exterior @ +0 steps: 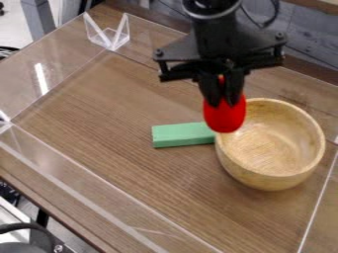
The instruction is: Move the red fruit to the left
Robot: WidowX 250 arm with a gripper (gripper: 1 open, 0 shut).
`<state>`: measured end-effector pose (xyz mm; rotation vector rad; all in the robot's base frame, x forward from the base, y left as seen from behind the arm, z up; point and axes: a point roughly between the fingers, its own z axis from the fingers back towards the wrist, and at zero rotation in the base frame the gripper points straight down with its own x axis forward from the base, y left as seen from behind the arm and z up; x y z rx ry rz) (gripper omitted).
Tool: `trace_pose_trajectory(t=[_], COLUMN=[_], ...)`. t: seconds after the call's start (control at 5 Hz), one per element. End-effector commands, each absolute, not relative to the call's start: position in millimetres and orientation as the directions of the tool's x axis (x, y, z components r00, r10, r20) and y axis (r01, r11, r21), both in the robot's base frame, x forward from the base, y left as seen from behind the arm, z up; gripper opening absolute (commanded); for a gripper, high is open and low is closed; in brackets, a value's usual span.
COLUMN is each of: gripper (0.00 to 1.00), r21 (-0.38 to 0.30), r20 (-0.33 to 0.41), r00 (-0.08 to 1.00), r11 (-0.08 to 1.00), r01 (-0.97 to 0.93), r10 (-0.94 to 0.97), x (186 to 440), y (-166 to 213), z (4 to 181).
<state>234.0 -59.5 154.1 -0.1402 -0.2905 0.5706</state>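
Note:
My gripper points down over the table and is shut on the red fruit, a small bright red piece that hangs in the air. The fruit sits just above the left rim of the wooden bowl, close to the right end of the green block. Its upper part is hidden between the black fingers; no green cap shows.
The flat green block lies on the wooden tabletop left of the bowl. Clear acrylic walls fence the table on all sides. Open wood stretches to the left of the block.

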Motion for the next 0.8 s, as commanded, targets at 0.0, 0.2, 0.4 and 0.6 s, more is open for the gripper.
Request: trace_pose_trajectory(t=[0.0,0.2,0.4,0.6], gripper=[0.00,0.00,0.00,0.00], r21=[-0.236,-0.244,-0.247,-0.251], r20=[0.252,0.247,0.241,0.235], r00=[0.797,0.796,0.799,0.780], r11=[0.834,0.831,0.831,0.812], r01=[-0.499,-0.500,-0.499,-0.527], r10=[0.549,0.552,0.551,0.579], x=[233,230,227,223], y=[-57,-53,-51,-65], z=[163.5,166.7,167.4,162.2])
